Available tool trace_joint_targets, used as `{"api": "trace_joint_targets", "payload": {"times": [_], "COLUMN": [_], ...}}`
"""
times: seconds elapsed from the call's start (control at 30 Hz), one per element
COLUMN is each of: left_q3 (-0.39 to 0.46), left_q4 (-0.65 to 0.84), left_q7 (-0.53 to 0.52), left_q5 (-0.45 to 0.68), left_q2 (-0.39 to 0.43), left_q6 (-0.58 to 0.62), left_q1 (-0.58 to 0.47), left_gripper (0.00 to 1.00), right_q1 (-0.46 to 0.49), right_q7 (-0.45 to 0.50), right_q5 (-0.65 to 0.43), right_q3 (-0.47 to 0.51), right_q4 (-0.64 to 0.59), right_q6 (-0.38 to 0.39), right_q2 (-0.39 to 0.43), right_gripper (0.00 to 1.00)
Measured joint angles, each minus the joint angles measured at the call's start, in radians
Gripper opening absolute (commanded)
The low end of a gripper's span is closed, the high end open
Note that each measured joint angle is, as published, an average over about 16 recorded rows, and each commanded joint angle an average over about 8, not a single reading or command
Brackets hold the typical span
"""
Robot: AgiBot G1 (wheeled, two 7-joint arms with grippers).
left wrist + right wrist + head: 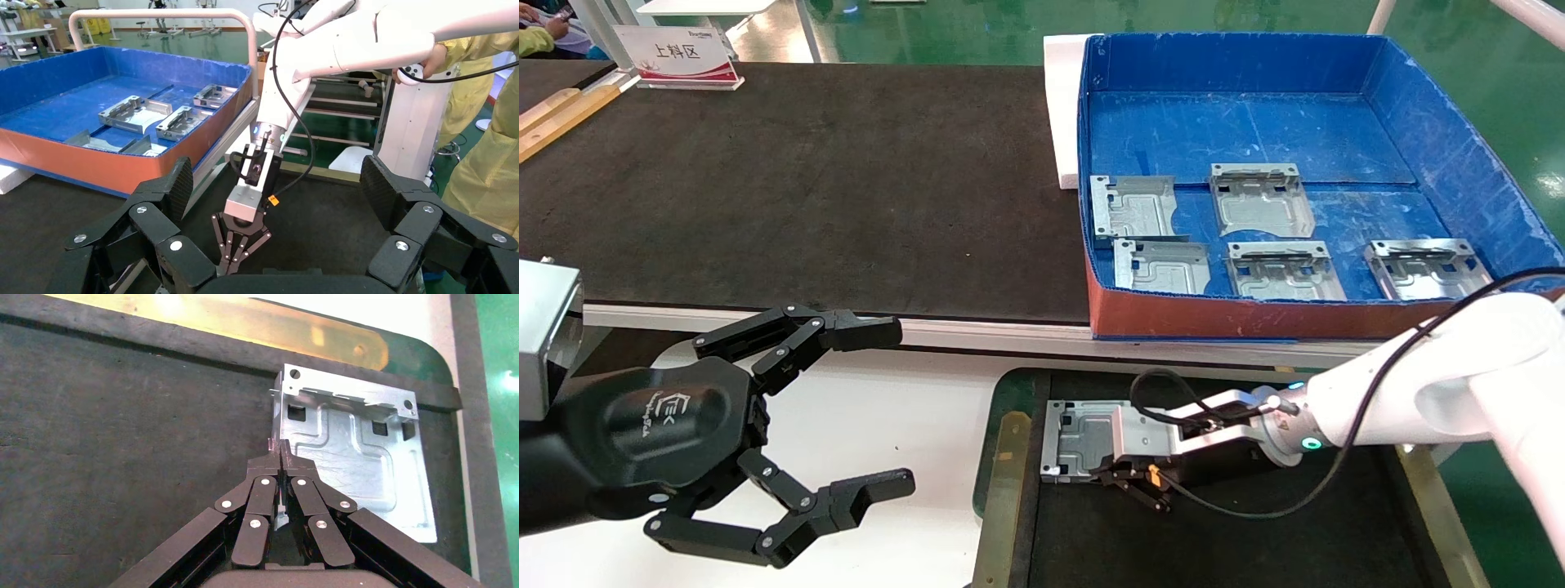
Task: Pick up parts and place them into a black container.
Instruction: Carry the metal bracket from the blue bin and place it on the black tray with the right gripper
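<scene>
My right gripper (pixel 1103 474) is shut on the bent side edge of one silver part (pixel 1076 437), held flat and low at the far left corner of the black container (pixel 1214 539). In the right wrist view the closed fingertips (pixel 281 448) pinch the part (pixel 358 462) at its edge, over the container's black floor (pixel 122 416). I cannot tell whether the part rests on the floor. Several more parts (pixel 1261 198) lie in the blue box (pixel 1459 163). My left gripper (pixel 891 408) is open and empty, parked at the lower left.
The container's green rim with a brass strip (pixel 1008 457) runs along its left side. The blue box stands on the wide black table mat (pixel 805 180). A white foam block (pixel 1060 106) is beside the box. A person in yellow (pixel 489 153) stands beyond the right arm.
</scene>
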Motion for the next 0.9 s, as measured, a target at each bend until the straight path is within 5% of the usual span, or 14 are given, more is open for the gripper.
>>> {"api": "trace_joint_targets", "payload": {"times": [0.27, 0.9], "left_q3": [0.000, 0.000], "left_q4": [0.000, 0.000], "left_q7": [0.000, 0.000], "left_q5": [0.000, 0.000], "left_q2": [0.000, 0.000], "left_q6": [0.000, 0.000], "left_q1": [0.000, 0.000], "left_gripper": [1.00, 1.00], "right_q1": [-0.002, 0.036], "right_q7": [-0.012, -0.051], "right_q5": [-0.007, 0.015], "right_q3": [-0.005, 0.010], "right_q4": [0.003, 0.025], "right_q6": [-0.010, -0.096], "right_q2": [0.001, 0.051], "right_gripper": [1.00, 1.00]}}
